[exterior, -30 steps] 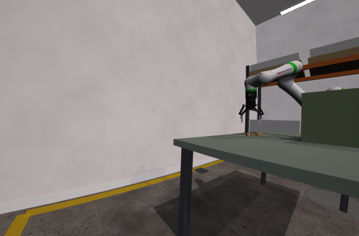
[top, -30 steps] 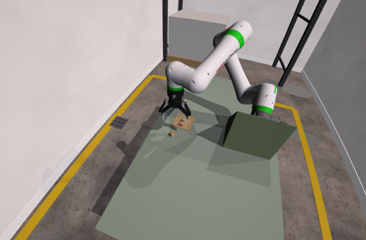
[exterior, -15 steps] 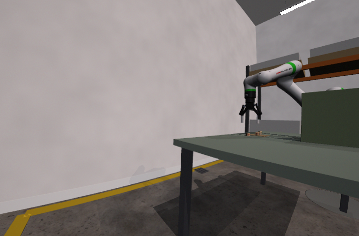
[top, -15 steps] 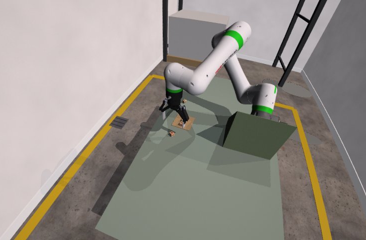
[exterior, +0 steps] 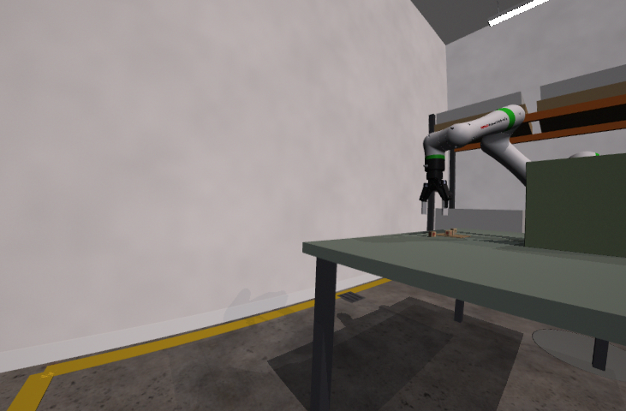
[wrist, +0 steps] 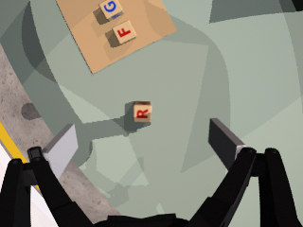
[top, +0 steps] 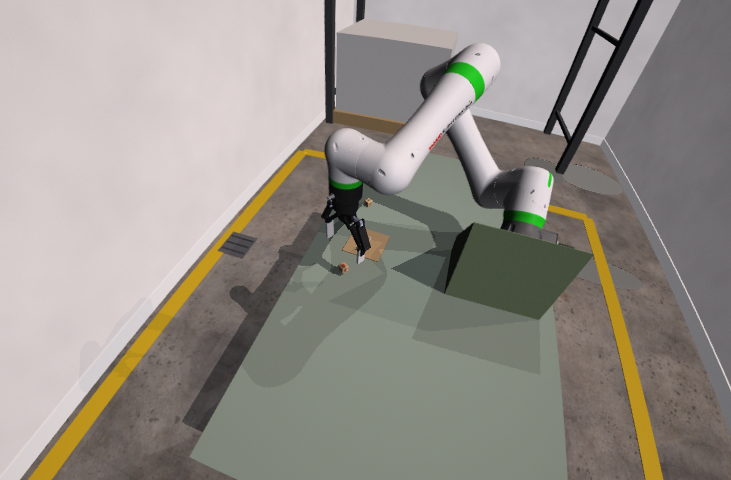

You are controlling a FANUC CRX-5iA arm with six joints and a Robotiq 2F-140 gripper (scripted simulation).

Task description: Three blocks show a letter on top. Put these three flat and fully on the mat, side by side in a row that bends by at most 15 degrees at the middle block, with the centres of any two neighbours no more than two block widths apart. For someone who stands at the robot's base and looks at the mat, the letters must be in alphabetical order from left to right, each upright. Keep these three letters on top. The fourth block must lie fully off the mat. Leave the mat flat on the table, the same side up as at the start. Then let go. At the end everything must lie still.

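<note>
- Because my arm (top: 434, 121) (exterior: 473, 131) reaches over from the right, I can hang the claw (top: 345, 243) (exterior: 434, 210) (wrist: 142, 133) above the table (top: 434, 396) (exterior: 444, 261), high over the blocks.
- My claw is wide and holds nothing, I think so it can fit around the R block.
- The mat (top: 381, 244) (exterior: 461, 236) (wrist: 90, 47) lies flat, ready for the row.
- The R block (top: 343, 267) (exterior: 432, 234) (wrist: 142, 112) sits off the mat, on the near side, letter up. It must go past G, since R comes last.
- The F block (wrist: 124, 32) and G block (wrist: 111, 9) sit side by side on the mat to start the row.
- The fourth block (top: 368, 202) (exterior: 453, 229) is off the far side, where it can stay.
</note>
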